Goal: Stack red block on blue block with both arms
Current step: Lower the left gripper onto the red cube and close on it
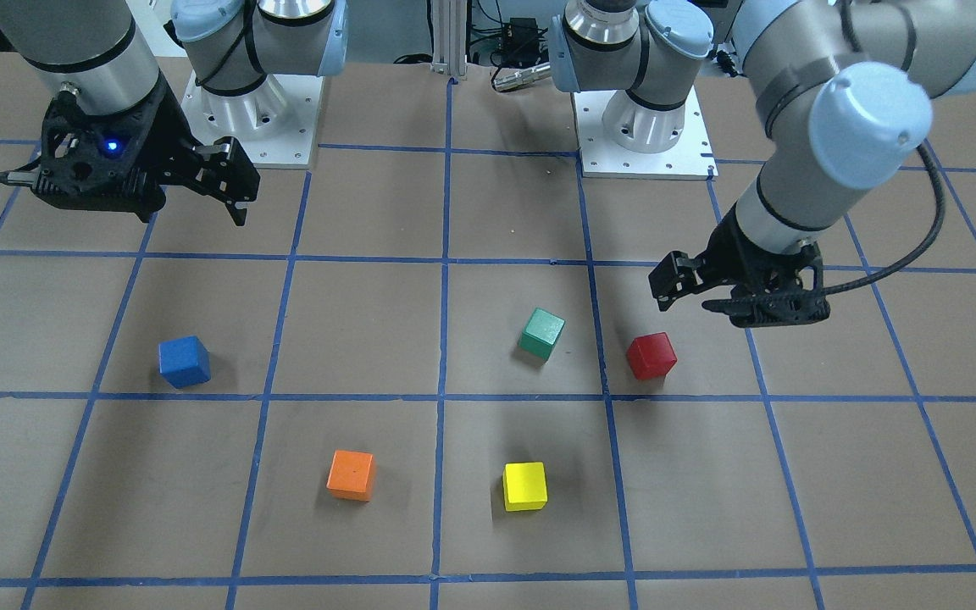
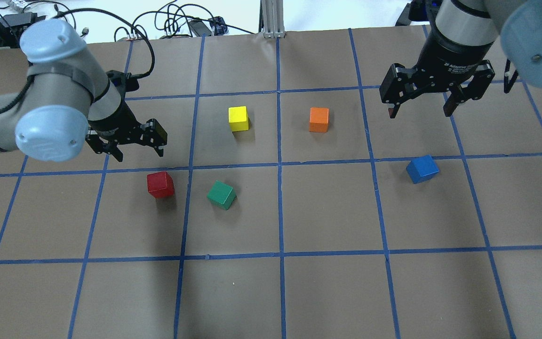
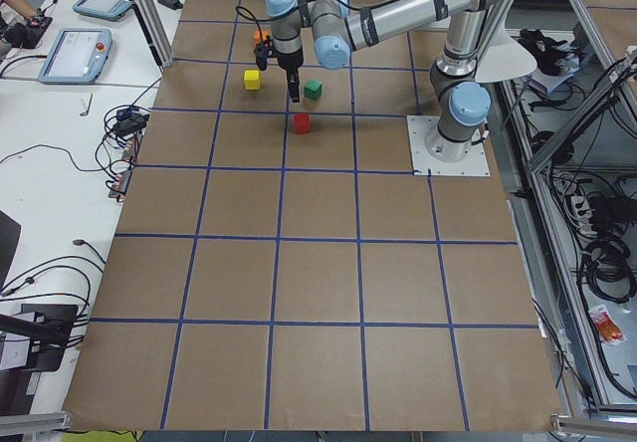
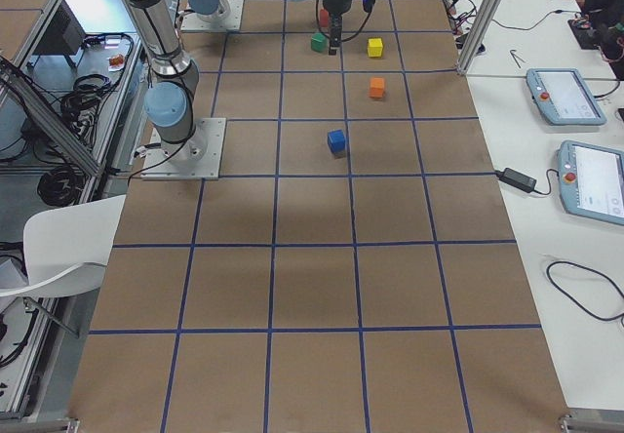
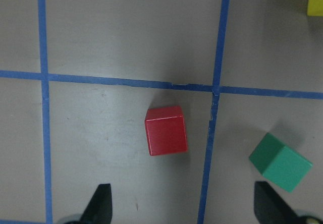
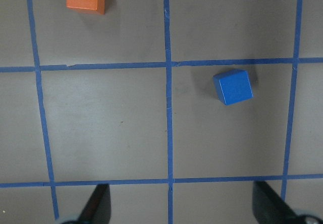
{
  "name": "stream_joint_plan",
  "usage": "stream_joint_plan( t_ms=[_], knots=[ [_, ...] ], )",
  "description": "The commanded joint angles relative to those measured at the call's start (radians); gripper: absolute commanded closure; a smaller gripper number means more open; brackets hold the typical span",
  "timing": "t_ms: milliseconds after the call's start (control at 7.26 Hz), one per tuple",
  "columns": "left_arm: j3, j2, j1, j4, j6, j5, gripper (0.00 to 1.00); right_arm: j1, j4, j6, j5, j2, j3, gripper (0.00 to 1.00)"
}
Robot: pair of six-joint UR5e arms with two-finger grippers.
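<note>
Jaws on both arms stand wide open and hold nothing. The red block (image 2: 160,184) sits flat on the surface (image 2: 327,212), untouched. The left arm (image 2: 59,89) holds its jaws raised roughly above the block. In the left wrist view the block lies ahead of the two fingertips, nearer the left-hand one.

The green block (image 2: 221,195) lies just beside the red block, on its right. The yellow block (image 2: 238,118) and orange block (image 2: 319,119) lie farther out, beyond it and to the right. The blue block (image 2: 422,169) is well apart from the red block, far to its right, and the right arm (image 2: 464,28) hovers out there with its jaws raised.

This looks like the approach to the first pick, with nothing stacked yet. The next move calls for centring the left jaws over the red block, squaring them to its faces, descending and closing. The finger on the green block's side needs to stay clear of it.
</note>
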Motion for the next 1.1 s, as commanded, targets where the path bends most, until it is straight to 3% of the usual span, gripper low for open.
stream_joint_plan(
  t_ms=[0, 413, 551, 688, 964],
  knots=[
    [-0.144, -0.061, 0.002, 0.194, -0.008, -0.002, 0.00, 0.000, 0.001, 0.000, 0.004, 0.000, 0.000, 0.00],
    [-0.153, -0.142, 0.002, 0.288, 0.001, 0.005, 0.00, 0.000, -0.001, -0.009, -0.002, 0.000, 0.000, 0.00],
    [-0.152, -0.153, 0.002, 0.335, 0.006, 0.032, 0.27, 0.000, -0.001, -0.005, -0.002, 0.000, 0.000, 0.00],
    [-0.152, -0.155, 0.002, 0.337, 0.024, 0.069, 0.74, 0.000, -0.003, -0.009, -0.001, 0.000, 0.000, 0.00],
    [-0.153, -0.150, -0.006, 0.333, 0.009, 0.042, 0.96, -0.001, -0.003, -0.009, 0.002, 0.000, 0.000, 0.00]
  ],
)
